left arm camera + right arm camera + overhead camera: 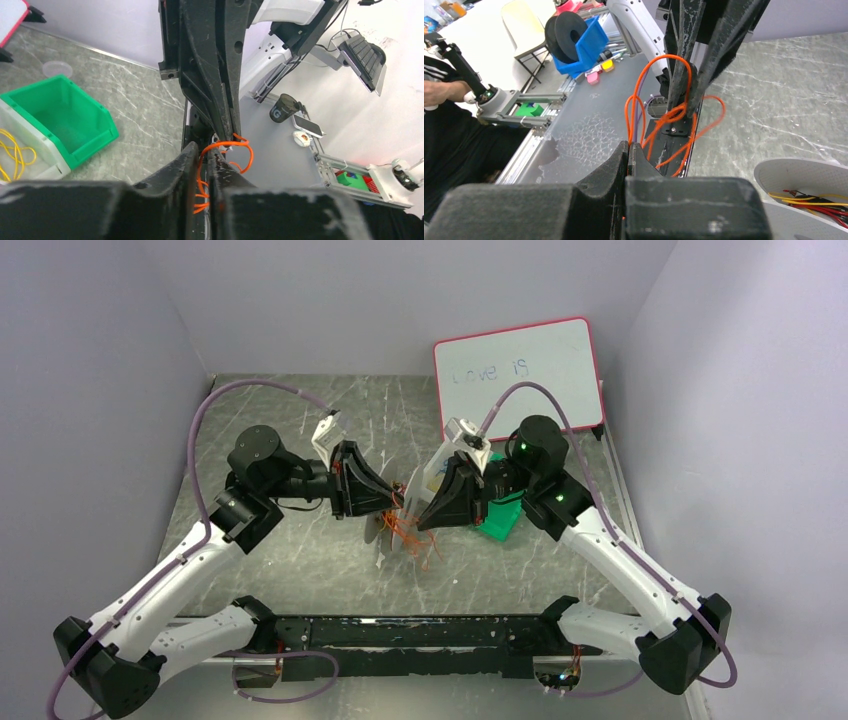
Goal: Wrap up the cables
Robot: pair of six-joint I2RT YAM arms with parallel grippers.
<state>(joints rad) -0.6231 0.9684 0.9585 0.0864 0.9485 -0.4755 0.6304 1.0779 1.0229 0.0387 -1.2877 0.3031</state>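
Observation:
The cables are a thin orange-red wire bundle [412, 536] hanging in loose loops between my two grippers above the table's middle. My left gripper [388, 504] is shut on several strands of it; in the left wrist view the wire [241, 148] runs between the near-closed fingers of the gripper [202, 167] and loops out to the right. My right gripper [428, 512] faces the left one, tips nearly touching. In the right wrist view its jaws [628, 150] are pressed together on the wire, whose loops [659, 95] also hang round the left gripper's fingertips [691, 55].
A green bin [503, 517] sits just right of the right gripper and also shows in the left wrist view [65, 112]. A white round container [804, 182] holds yellow and red wires. A red-framed whiteboard [520, 375] leans at the back right.

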